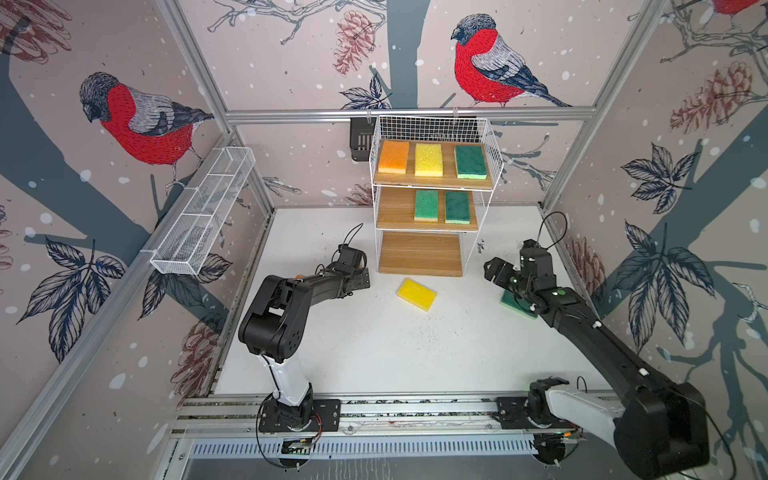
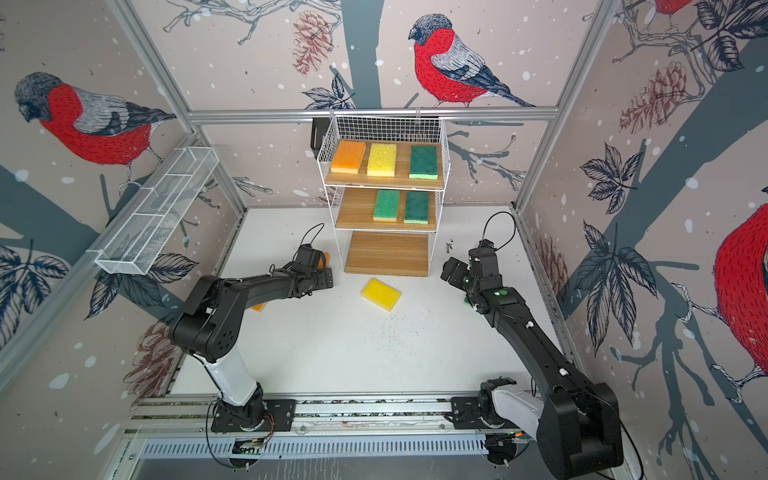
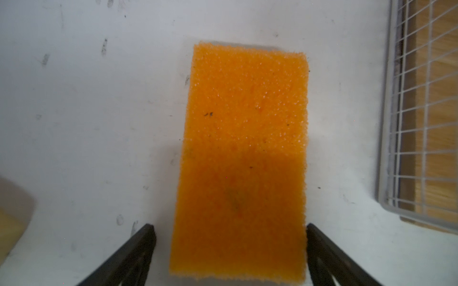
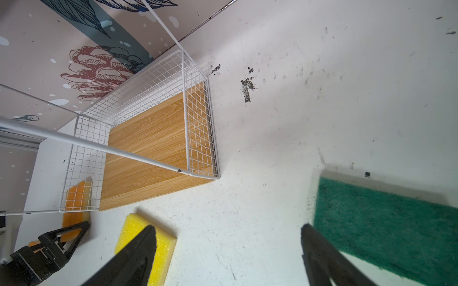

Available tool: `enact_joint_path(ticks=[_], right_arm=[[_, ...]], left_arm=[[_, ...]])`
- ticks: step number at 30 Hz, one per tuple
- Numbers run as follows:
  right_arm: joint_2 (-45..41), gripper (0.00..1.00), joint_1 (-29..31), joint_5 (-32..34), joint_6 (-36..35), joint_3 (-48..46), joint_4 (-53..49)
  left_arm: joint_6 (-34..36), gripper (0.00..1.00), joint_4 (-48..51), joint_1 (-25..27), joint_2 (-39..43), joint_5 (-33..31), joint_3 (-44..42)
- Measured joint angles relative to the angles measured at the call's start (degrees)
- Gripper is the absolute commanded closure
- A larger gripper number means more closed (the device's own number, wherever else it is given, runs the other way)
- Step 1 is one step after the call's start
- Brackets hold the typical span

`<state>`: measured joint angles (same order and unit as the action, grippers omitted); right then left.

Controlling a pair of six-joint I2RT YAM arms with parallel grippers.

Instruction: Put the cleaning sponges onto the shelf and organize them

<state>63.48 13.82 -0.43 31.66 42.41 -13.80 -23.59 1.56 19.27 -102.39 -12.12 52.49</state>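
The white bench carries everything. At its far middle stands the shelf, a wire rack with three stepped wooden boards. Its top board holds a row of three sponges: orange, yellow and green. The middle board holds a pair of green sponges toward the right, and the bottom board is bare.

Four sponges lie loose on the bench. The yellow sponge sits skewed just near the bottom board. The green sponge lies to the right, partly under the right arm. The orange sponge lies flat just left of the shelf. A sliver of a second orange sponge peeks from under the left arm.

The left claw is spread, its fingers straddling the orange sponge across the narrow width. We see a gap on one side, so it is not pinching. The right claw is spread and empty, over bare bench between the yellow and green sponges.

We judge these sponges light, soft and unbreakable. The foam will squash under the fingers, and its rough pores should resist slipping. We would grip across the short width, low and toward the middle, so neither end droops. The green scouring face looks stiffer.
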Motion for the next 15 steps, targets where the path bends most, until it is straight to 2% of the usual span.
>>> enact_joint_path(ticks=[15], right_arm=[[0.1, 0.09, 0.0, 0.0, 0.0, 0.0, 0.0]], left_arm=[[-0.1, 0.3, -2.6, -0.1, 0.3, 2.1, -1.2]])
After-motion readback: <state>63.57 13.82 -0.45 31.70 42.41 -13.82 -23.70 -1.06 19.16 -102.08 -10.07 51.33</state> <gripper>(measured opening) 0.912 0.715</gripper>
